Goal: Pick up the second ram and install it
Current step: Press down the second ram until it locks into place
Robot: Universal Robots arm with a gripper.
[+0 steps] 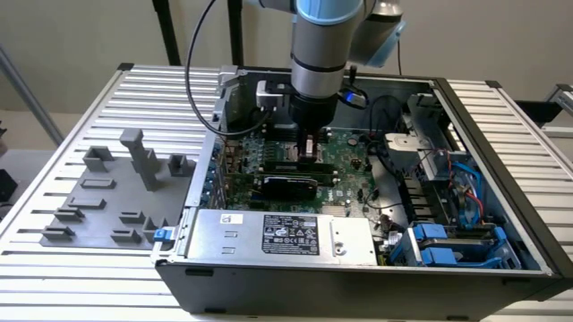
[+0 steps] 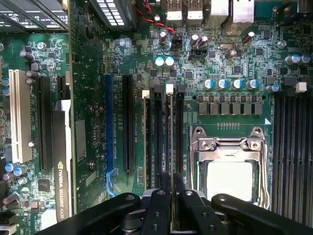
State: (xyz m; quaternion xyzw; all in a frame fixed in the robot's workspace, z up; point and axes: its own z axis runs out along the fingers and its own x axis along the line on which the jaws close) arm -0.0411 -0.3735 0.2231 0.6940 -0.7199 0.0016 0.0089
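- A grey fixture plate [image 1: 107,194] with plastic blocks is lying on the ribbed table [image 1: 54,268], at the exterior view's left of the open computer case [image 1: 501,168].
- The arm is reaching down into the case, its gripper [image 1: 309,149] hanging just above the green motherboard [image 1: 345,184].
- In the wrist view, the gripper [image 2: 171,183] is pinching the second ram [image 2: 169,132] edge-on, the fingers [image 2: 159,205] pressed close on its near end.
- The stick is standing in a memory slot between its neighbours, beside the CPU socket [image 2: 230,171].
- A black graphics card [image 2: 62,156] is sitting apart, beyond the blue slot [image 2: 108,127].
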